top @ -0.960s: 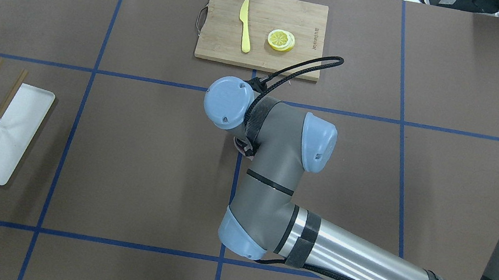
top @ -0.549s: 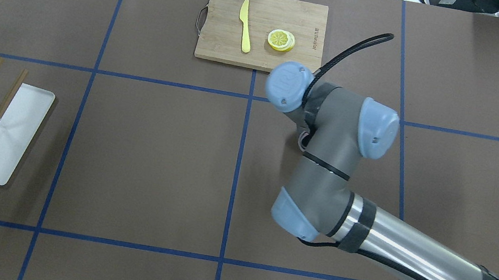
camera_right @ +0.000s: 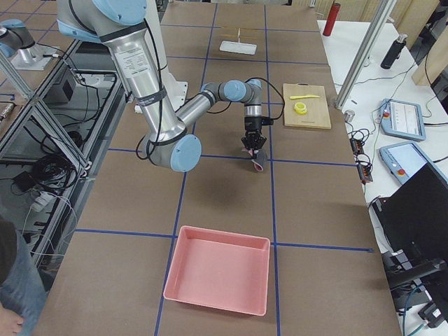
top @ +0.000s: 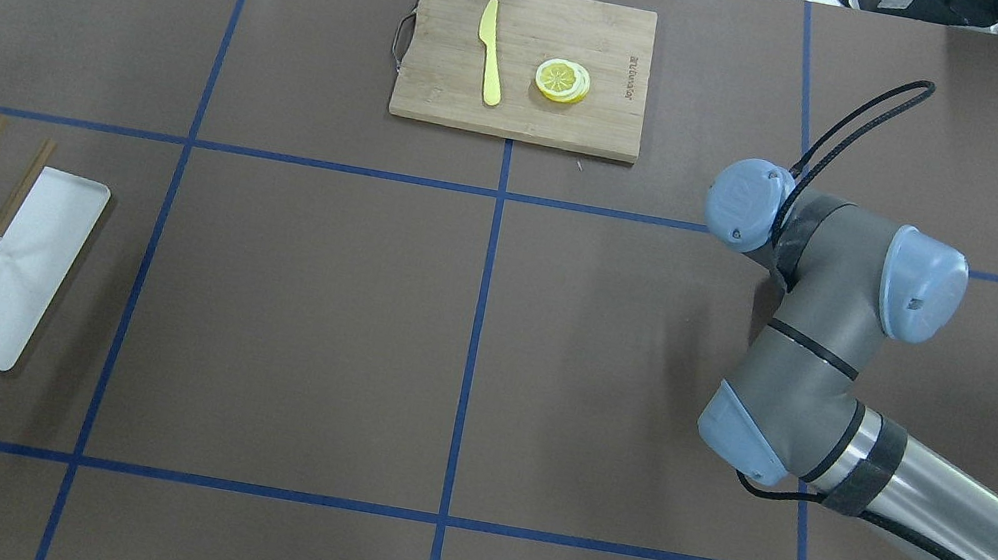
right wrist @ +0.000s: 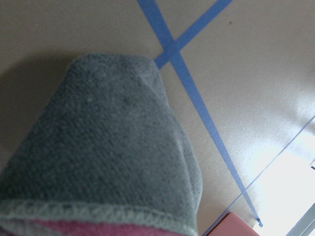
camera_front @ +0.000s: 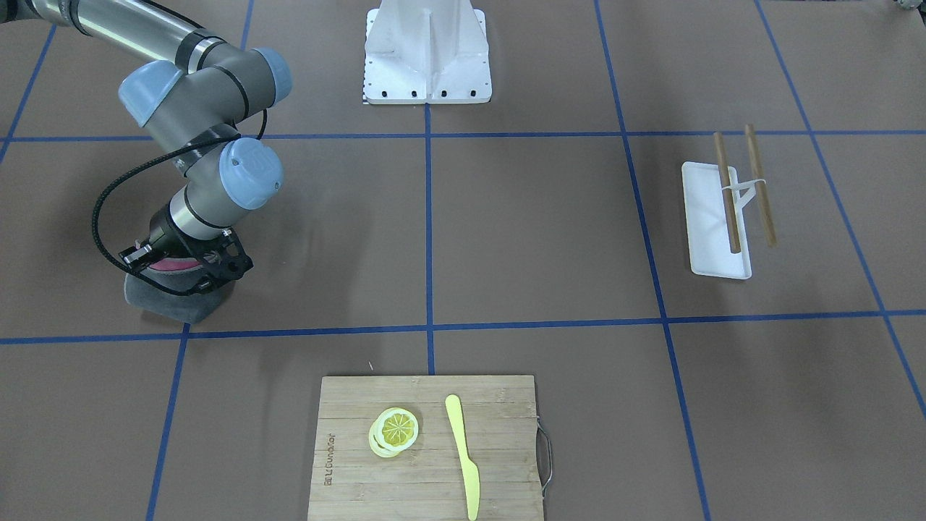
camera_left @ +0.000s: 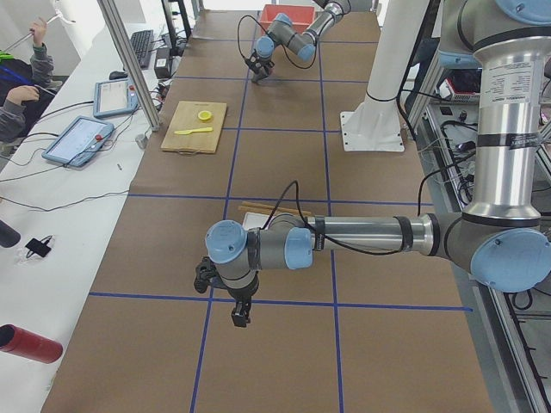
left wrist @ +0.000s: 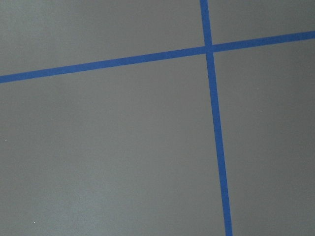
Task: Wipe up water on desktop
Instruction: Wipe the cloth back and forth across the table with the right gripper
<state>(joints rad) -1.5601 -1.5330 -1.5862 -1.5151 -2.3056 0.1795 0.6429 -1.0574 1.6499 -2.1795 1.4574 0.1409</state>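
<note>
The brown worktop (top: 302, 308), crossed by blue tape lines, carries everything. The right arm (top: 808, 372) bends down over its right half. A bamboo board (top: 525, 61) lies at the middle of the far edge. A grey cloth (camera_front: 170, 304) with a pink side rests on the worktop just beside a tape crossing, pinched from above by the right pincer (camera_front: 182, 264). The left pincer (camera_left: 238, 311) hangs over bare worktop near another crossing; I cannot tell whether it is spread or pressed together.

Robotics lab, tape-gridded desktop (top: 302, 308), teach pendants (camera_left: 79, 140), aluminium posts (camera_left: 131, 64)
</note>
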